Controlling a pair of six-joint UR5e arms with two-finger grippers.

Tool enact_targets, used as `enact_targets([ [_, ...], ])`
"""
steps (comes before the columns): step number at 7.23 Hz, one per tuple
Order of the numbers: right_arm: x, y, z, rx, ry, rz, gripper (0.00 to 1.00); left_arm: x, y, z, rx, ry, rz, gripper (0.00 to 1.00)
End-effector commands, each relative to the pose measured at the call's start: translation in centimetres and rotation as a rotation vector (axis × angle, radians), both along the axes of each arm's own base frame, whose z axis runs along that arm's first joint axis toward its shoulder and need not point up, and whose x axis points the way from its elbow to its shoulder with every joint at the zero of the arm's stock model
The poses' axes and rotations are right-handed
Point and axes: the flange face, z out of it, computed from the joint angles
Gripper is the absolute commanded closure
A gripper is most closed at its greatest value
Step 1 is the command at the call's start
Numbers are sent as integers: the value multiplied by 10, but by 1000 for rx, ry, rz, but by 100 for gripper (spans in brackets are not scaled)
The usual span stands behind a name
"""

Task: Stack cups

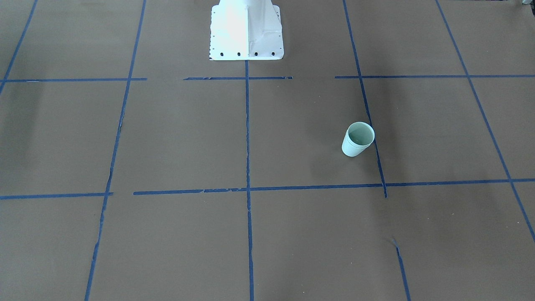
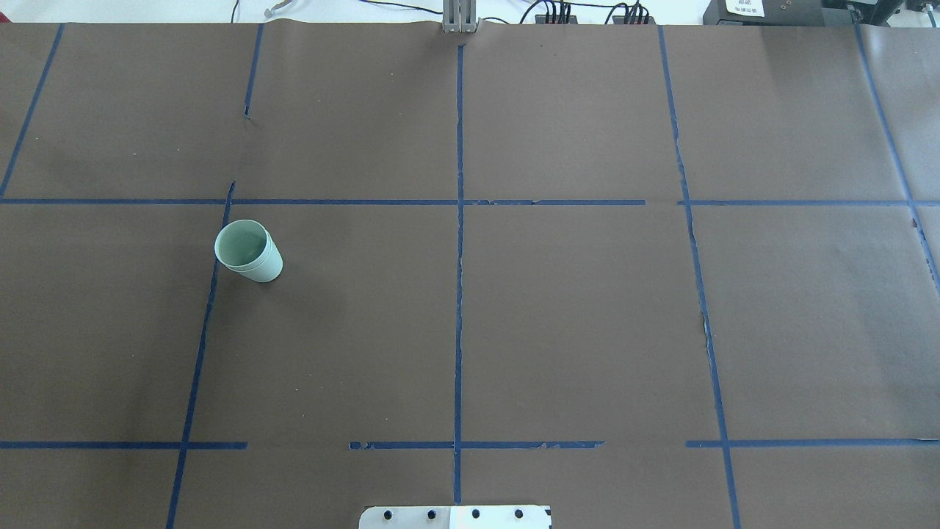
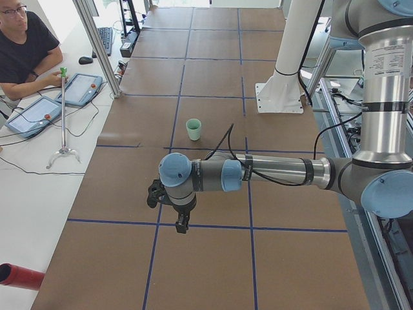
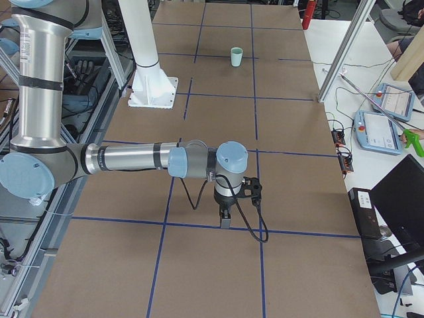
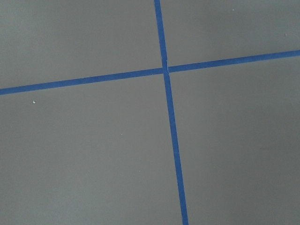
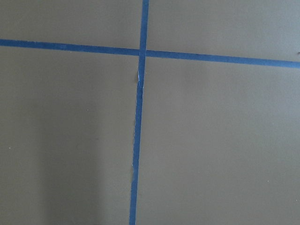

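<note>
A pale mint-green cup (image 1: 358,140) stands upright on the brown table, on my left side. A second rim line shows just below its top rim, so it looks like one cup nested in the other. It also shows in the overhead view (image 2: 248,251), the left view (image 3: 193,129) and the right view (image 4: 236,56). No separate second cup is in view. My left gripper (image 3: 182,226) hangs over the table's left end, far from the cup. My right gripper (image 4: 225,222) hangs over the right end. Both show only in side views, so I cannot tell open or shut.
The white robot base (image 1: 246,29) stands at the table's rear middle. Blue tape lines grid the brown paper. An operator (image 3: 26,45) sits beside tablets (image 3: 39,113) past the table's far side. A red cylinder (image 3: 19,276) lies off the table's left end.
</note>
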Motion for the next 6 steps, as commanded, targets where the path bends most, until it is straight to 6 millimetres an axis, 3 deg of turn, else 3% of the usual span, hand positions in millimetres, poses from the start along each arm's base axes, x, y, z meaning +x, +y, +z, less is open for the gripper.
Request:
enact_targets([
  [1,0,-1,-1,1,0,0,0,-5,-1,-4,37,-1,-12,0],
  [6,0,-1,-1,1,0,0,0,-6,-11,-12,67,-4,-10,0],
])
